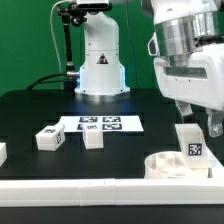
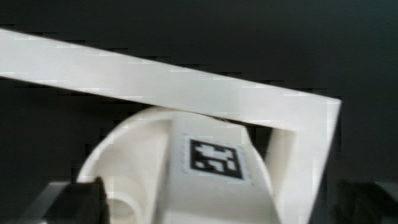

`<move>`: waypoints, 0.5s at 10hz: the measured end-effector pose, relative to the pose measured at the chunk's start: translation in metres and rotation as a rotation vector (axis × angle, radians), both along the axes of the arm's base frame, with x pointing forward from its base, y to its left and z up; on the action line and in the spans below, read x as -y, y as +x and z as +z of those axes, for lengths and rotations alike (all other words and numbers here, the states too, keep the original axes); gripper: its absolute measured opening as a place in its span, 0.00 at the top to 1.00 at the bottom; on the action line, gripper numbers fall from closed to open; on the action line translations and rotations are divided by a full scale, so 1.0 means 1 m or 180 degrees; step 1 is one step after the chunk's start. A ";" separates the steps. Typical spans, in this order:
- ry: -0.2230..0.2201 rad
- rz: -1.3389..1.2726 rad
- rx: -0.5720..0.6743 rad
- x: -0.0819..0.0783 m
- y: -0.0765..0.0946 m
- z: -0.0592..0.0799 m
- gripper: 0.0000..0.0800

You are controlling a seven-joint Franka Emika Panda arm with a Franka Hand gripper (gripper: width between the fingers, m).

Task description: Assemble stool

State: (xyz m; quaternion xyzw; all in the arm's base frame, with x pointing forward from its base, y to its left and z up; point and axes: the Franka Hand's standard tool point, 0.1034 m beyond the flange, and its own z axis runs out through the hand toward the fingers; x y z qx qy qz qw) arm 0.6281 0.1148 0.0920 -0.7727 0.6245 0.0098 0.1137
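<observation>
The round white seat point(image 1: 168, 166) lies flat at the front of the exterior view's right, against the white border rail. One blocky white leg point(image 1: 190, 145) with a tag stands upright on it. My gripper point(image 1: 198, 122) hangs just over that leg, its dark fingers either side of the leg's top and spread wider than the leg. In the wrist view the tagged leg point(image 2: 157, 160) stands between the two fingers point(image 2: 75, 200), with a gap at each side. Two loose legs point(image 1: 48, 137) point(image 1: 92, 136) lie on the black table, and another point(image 1: 2, 152) lies at the left edge.
The marker board point(image 1: 100, 123) lies mid-table in front of the robot base point(image 1: 100, 65). A long white border rail point(image 1: 70, 192) runs along the front edge. Its corner shows in the wrist view point(image 2: 169, 75), behind the leg.
</observation>
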 end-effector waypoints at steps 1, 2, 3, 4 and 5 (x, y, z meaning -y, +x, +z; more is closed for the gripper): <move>-0.0016 0.0156 0.0069 0.002 0.003 0.008 0.19; -0.0028 0.0239 0.0111 0.004 0.005 0.011 0.19; -0.0029 0.0250 0.0096 0.002 0.004 0.008 0.19; -0.0068 0.0470 0.0136 0.002 0.003 0.007 0.19; -0.0109 0.0771 0.0189 0.002 0.003 0.007 0.19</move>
